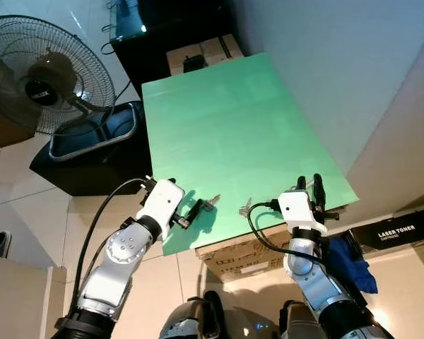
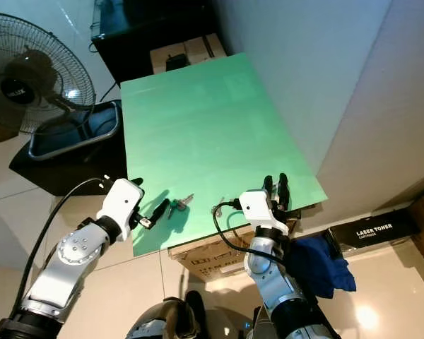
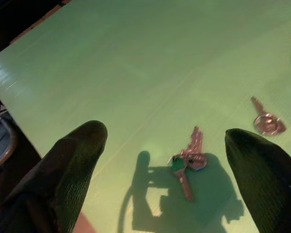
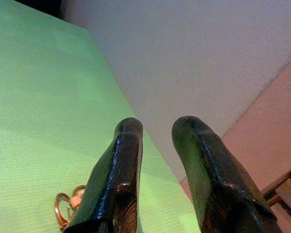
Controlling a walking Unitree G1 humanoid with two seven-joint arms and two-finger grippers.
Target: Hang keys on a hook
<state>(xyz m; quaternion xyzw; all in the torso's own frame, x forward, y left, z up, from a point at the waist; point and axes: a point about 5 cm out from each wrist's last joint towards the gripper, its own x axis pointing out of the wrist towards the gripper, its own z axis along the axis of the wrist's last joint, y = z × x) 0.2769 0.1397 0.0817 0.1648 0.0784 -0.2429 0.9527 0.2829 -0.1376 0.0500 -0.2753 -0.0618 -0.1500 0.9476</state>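
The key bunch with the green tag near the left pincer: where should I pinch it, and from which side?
Take the key bunch with the green tag at the ring end, where the tag and key heads stack thickest. It lies flat on the green table top, so come from above. The left pincer, open, already frames it; lower and close across the cluster, not along the thin blades.

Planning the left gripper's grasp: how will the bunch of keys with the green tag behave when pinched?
The key bunch lies flat on the green table, so the fingers may skid over it. Its keys splay from one ring, so they will probably dangle and swing once lifted. It looks small, likely light.
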